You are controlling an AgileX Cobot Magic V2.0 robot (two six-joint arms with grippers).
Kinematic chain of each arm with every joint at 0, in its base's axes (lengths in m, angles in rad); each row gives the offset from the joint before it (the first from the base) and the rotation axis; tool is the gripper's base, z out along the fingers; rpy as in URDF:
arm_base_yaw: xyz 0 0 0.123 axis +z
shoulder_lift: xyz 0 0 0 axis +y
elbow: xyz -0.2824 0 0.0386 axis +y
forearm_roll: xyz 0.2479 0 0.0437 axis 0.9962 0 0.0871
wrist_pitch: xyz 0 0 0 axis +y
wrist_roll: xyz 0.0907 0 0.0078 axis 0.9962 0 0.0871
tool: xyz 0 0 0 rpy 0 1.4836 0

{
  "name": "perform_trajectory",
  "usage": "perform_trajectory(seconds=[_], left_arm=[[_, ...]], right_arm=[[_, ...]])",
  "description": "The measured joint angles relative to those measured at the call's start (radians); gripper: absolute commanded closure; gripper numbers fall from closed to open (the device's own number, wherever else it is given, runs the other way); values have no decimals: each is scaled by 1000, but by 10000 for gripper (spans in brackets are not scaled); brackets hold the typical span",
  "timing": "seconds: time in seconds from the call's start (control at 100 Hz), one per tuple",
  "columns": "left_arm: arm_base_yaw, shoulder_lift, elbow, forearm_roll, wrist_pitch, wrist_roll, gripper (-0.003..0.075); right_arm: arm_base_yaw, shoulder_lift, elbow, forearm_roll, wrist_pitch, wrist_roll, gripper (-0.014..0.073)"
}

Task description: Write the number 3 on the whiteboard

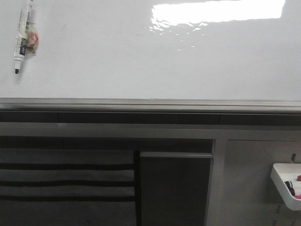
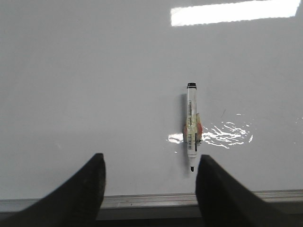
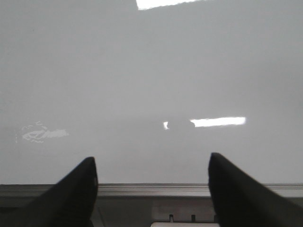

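The whiteboard (image 1: pixel 141 61) fills the upper half of the front view, glossy white with a grey metal edge strip along its near side. No number 3 shows on it. A white marker (image 1: pixel 23 40) with a black tip lies on the board at the far left, uncapped, tape round its middle. In the left wrist view the marker (image 2: pixel 191 130) lies just beyond the right finger. My left gripper (image 2: pixel 150 175) is open and empty over the board's near edge. My right gripper (image 3: pixel 152 177) is open and empty over the edge strip. Neither gripper shows in the front view.
A small white tray (image 1: pixel 288 183) holding dark items hangs at the lower right on a grey panel. Dark slatted panels (image 1: pixel 66 181) and a dark cabinet front lie below the board's edge. A bright light reflection (image 1: pixel 216 12) sits on the board's far right.
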Motion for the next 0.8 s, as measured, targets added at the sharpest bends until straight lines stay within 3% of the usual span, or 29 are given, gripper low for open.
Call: perform_trajectory(seconds=[0.8], left_arm=[[-17, 30, 0, -37, -14, 0, 271]], right_arm=[[0, 0, 0, 0, 0, 0, 85]])
